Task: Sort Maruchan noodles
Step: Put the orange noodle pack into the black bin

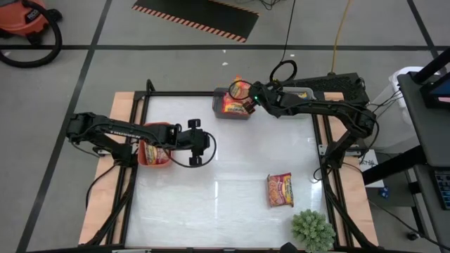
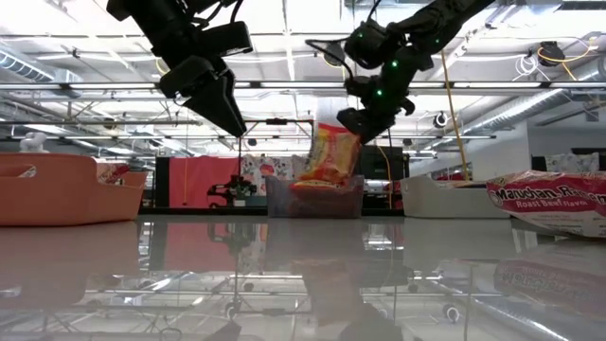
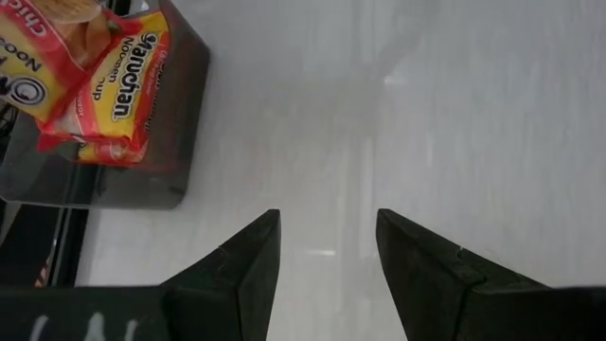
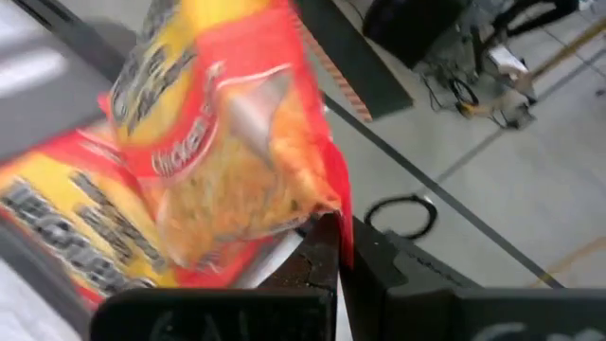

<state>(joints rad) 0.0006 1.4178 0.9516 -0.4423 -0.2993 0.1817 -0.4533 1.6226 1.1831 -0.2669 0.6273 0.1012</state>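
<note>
Maruchan noodles packet (image 4: 227, 142) is what my right gripper (image 1: 247, 104) pinches tight by one edge, dangling over the grey bin (image 1: 232, 112) just below, where other packets sit. My left gripper (image 1: 199, 143), half spread and empty, hovers beside the red bin (image 1: 143, 158); one loose packet (image 1: 279, 190) lies well apart.

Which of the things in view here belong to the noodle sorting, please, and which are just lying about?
Part of the job:
- noodle packet pinched in the shut right hand over the grey bin
- packets in the red bin
- loose packet on the table
- white bin
- left hand, open, empty

Just lying about:
- green plant
- orange vacuum
</note>
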